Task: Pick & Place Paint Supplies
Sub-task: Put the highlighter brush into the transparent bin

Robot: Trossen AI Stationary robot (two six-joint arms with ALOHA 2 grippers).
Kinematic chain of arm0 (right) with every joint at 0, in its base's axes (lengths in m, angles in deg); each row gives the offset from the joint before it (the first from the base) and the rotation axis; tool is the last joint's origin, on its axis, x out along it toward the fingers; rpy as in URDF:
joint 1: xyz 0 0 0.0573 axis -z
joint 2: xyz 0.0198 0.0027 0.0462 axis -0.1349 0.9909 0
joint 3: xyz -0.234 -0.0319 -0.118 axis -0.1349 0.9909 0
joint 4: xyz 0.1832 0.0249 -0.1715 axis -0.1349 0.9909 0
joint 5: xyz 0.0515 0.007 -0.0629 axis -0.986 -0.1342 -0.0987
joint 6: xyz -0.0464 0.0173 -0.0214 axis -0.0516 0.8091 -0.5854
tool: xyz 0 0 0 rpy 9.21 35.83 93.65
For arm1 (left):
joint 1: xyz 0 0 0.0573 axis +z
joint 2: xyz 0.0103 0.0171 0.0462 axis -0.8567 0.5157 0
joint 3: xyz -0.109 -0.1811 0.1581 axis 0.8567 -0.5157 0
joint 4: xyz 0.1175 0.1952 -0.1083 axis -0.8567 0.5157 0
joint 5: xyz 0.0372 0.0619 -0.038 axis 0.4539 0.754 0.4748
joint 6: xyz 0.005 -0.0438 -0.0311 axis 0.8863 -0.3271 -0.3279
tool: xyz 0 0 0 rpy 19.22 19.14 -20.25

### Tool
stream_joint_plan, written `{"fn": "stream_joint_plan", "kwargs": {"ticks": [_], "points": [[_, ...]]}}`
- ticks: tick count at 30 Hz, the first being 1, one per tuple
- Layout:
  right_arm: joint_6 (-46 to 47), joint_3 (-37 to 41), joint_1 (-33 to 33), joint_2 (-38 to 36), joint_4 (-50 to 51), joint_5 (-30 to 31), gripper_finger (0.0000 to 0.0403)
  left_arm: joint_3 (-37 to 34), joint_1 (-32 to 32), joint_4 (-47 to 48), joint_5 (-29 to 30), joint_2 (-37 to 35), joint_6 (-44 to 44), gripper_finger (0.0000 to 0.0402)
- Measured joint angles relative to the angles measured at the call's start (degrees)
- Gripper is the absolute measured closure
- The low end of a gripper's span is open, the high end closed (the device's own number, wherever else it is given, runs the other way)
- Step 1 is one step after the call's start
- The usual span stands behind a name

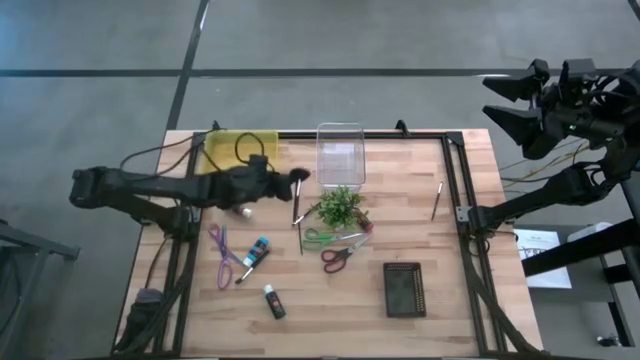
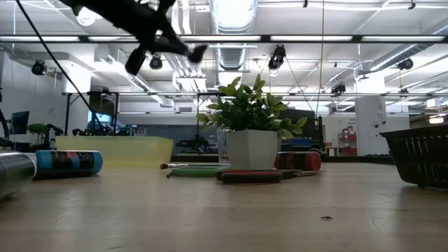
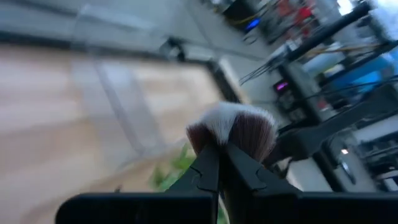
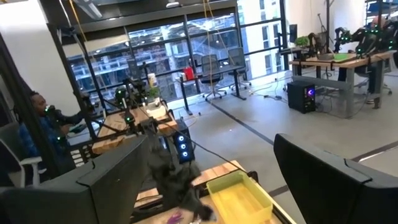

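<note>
My left gripper [image 1: 280,184] hovers above the table between the yellow tray [image 1: 240,150] and the clear box [image 1: 340,155], shut on a fan brush [image 1: 298,177]. The low view shows the gripper [image 2: 157,35] high above the table. The potted plant [image 1: 340,207] stands at mid-table. Lying flat on the table are green scissors [image 1: 322,238], red scissors [image 1: 338,258], purple scissors [image 1: 222,255], a blue tube [image 1: 258,250], a black tube [image 1: 273,300] and thin brushes [image 1: 297,208] [image 1: 437,200]. My right gripper [image 1: 520,105] waits open beyond the table's far right corner. My left gripper pinches the fan brush between its two fingers [image 3: 214,171], just behind the bristle head [image 3: 233,127]. The brown, white-tipped bristles fan out past the fingertips. The brush is lifted clear of the table [image 2: 198,52]; its handle is hidden by the gripper.
A black mesh basket [image 1: 404,289] sits at the near right of the table. A small white item [image 1: 245,211] lies under the left arm. Bare wood shows at the right side [image 1: 420,240]. Black frame rails run along the table's edges [image 1: 458,200].
</note>
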Motion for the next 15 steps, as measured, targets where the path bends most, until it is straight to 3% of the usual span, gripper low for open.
{"fn": "stream_joint_plan", "kwargs": {"ticks": [8,15], "points": [[0.1,0.0,0.0,0.0,0.6,0.0,0.0058,6.2,4.5,-1.5,-0.2,4.6,2.2,0.0394],[0.2,0.0,0.0,0.1,0.6,0.0,0.0058,16.1,7.2,-1.5,-4.0,14.9,4.7,0.0394]]}}
